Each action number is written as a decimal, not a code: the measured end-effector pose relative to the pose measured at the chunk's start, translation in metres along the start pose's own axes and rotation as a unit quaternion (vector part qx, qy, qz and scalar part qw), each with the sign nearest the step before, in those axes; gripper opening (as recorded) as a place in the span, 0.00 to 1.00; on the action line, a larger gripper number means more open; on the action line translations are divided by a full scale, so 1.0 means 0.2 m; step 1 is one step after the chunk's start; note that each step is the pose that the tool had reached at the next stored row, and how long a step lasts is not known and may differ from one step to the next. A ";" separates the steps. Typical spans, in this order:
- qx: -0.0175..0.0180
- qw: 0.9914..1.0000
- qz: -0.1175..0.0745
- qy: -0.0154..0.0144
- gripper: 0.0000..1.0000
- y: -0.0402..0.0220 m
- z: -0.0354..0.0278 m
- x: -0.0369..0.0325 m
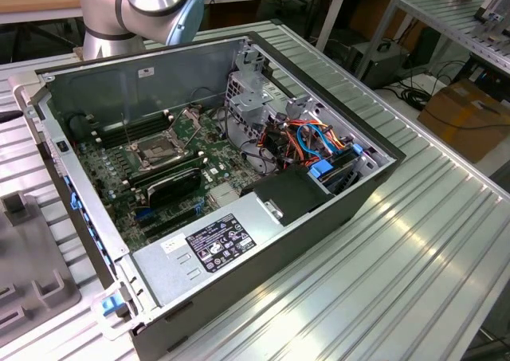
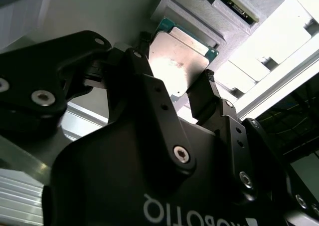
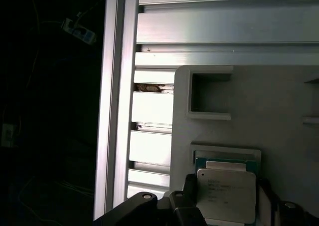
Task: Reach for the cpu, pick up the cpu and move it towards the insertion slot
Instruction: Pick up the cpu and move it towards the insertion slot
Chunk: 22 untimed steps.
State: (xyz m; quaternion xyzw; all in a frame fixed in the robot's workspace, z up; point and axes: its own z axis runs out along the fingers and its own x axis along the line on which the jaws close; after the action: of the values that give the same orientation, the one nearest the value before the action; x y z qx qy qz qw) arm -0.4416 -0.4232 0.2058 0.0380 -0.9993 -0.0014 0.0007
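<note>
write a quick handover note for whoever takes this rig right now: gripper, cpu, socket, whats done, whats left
The gripper: black fingers look shut on the small square silver-faced cpu, one on each of two opposite edges.
The cpu: at its recess in the pale grey tray; I can't tell whether it has lifted clear.
The square silver-framed insertion slot: on the board inside the open grey computer case, in the exterior view.
Done: reach and grasp.
Left: the cpu is not yet at the insertion slot.
</note>
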 end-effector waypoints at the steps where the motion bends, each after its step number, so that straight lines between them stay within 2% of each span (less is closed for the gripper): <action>1: 0.000 1.000 0.000 0.000 0.55 0.000 -0.009 0.000; 4: 0.000 1.000 0.000 0.000 0.55 0.000 -0.042 0.000; 8: 0.000 1.000 0.000 0.000 0.55 0.000 -0.056 0.000; 11: 0.000 1.000 0.000 0.000 0.55 0.000 -0.079 0.000; 22: 0.000 1.000 0.000 0.000 0.55 0.000 -0.120 0.000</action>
State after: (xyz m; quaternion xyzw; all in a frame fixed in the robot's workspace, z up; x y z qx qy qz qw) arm -0.4417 -0.4232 0.2297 0.0380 -0.9993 -0.0013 0.0008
